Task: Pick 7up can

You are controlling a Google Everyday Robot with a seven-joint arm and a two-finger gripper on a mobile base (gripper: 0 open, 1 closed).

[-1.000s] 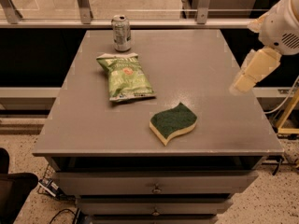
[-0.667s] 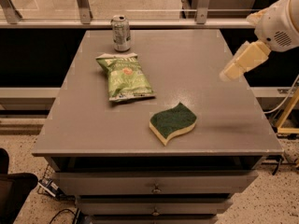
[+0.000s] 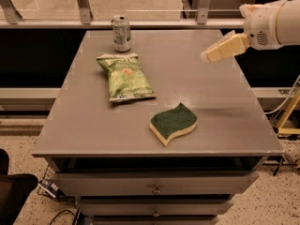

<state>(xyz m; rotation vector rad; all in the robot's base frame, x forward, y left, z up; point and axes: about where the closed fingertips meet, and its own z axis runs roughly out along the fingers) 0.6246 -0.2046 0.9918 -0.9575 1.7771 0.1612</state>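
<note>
1. We record a grey table (image 3: 225,121), flat and matte, with drawers under its front edge. It carries 3 loose items, two close together and one apart.

2. The white, smooth-shelled arm (image 3: 276,22) enters from the upper right and reaches over the right rear of the top. We judge this to be an approach posture, not yet lined up on the target.

3. A green chip bag (image 3: 125,77) lies flat left of centre. It is crinkled film, soft and glossy. It is not the target.

4. A leaf-shaped sponge (image 3: 173,123) lies near the front, green scouring face up over a yellow foam base.

5. The 7up can (image 3: 122,33) stands upright at the rear left, just behind the bag and near the back edge. It is a silvery metal cylinder, rigid and smooth, with its tab on top. Standing upright and clear at its sides, it suits a side grasp.

6. The gripper (image 3: 220,49), cream-coloured, hangs above the table, well apart from the can. We see nothing in it; it is fully open.
</note>
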